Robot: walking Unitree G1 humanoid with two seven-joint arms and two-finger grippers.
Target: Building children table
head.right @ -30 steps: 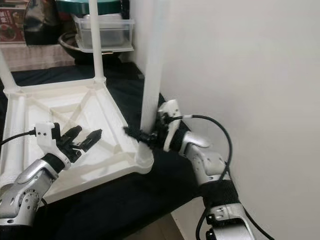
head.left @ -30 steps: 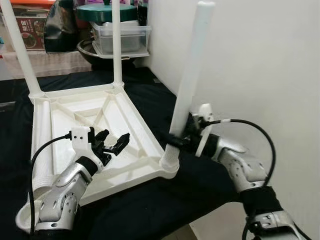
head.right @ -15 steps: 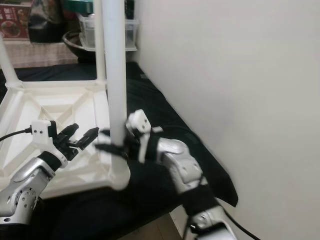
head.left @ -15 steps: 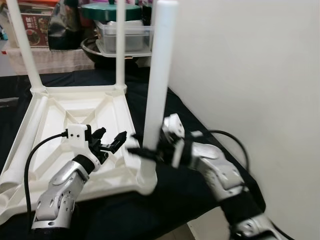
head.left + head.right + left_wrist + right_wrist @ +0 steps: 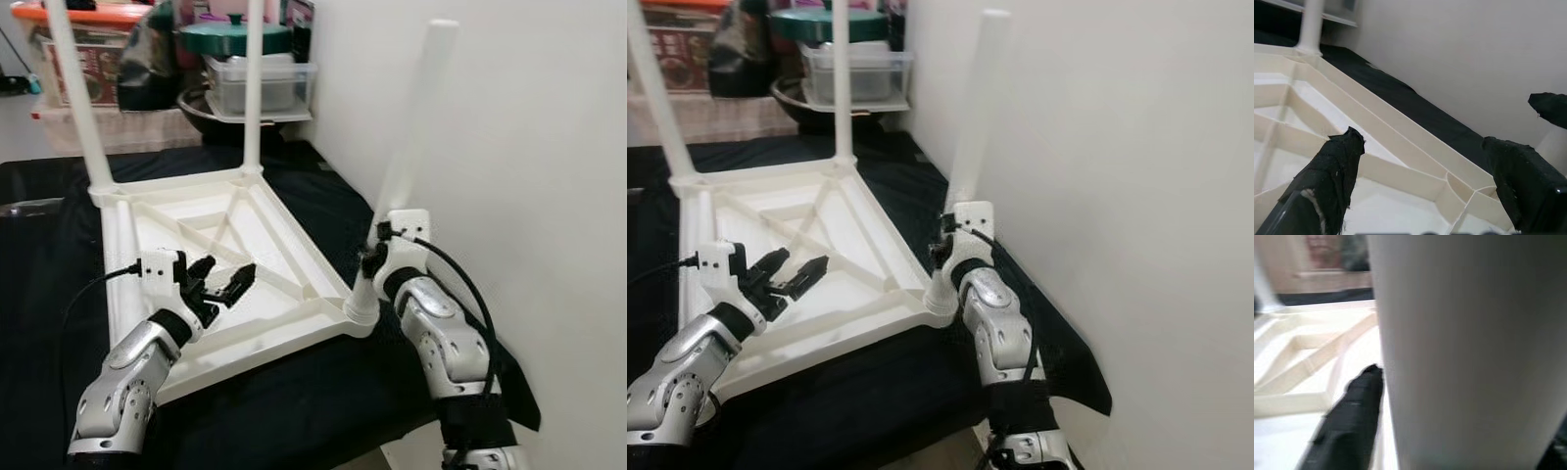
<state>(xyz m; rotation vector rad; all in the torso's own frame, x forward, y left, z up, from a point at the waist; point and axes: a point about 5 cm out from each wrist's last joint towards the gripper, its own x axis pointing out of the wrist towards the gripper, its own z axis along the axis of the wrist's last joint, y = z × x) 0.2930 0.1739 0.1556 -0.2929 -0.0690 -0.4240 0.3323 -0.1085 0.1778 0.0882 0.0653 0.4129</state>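
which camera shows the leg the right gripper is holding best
The left eye view: the whole leg shows, tilted, with the right gripper shut near its base. The right eye view matches. The right wrist view gives a blurred close-up; the left wrist view, a sliver.

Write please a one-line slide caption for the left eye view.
Right gripper holds a white leg at the corner of the upturned table top; left gripper hovers open above it.

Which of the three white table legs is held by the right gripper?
The near-corner leg beside the wall; the right gripper clasps its base, the two far legs stand free.
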